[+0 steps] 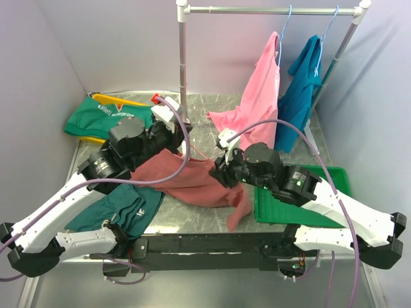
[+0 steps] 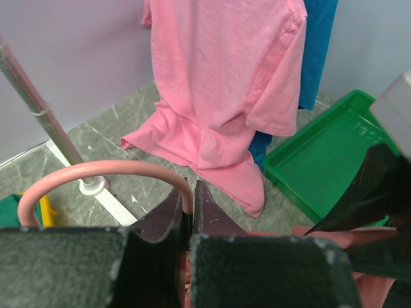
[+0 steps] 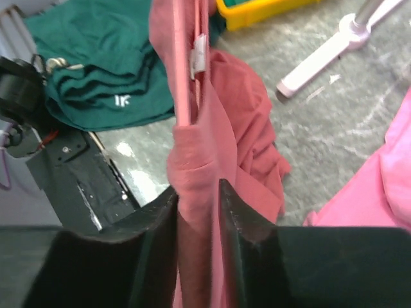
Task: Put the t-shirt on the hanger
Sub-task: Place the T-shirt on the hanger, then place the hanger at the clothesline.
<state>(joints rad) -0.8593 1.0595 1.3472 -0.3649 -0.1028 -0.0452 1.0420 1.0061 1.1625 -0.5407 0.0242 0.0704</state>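
left gripper [image 2: 191,199] clamped tight on the hanger [image 2: 96,168] hook; right gripper [image 3: 198,199] pinching bunched t-shirt [image 3: 247,109] against the hanger wire, rest draped between the arms. suggest: hold hanger rigid, slide cloth along wire in short pulls, avoid snagging

pink shirt [image 1: 253,102], blue shirt [image 1: 302,90]: hanging on rail [image 1: 270,9] | green tray [image 1: 273,208]: right | green shirt [image 1: 103,115]: back-left

Grey marbled table [image 1: 212,112]. Green tray [image 1: 270,208] 4 o'clock; green shirt [image 1: 96,119], yellow bin [image 1: 122,101] 10 o'clock; dark teal garment [image 1: 122,208] 7 o'clock; t-shirt [image 1: 192,183] centre, partly lifted.
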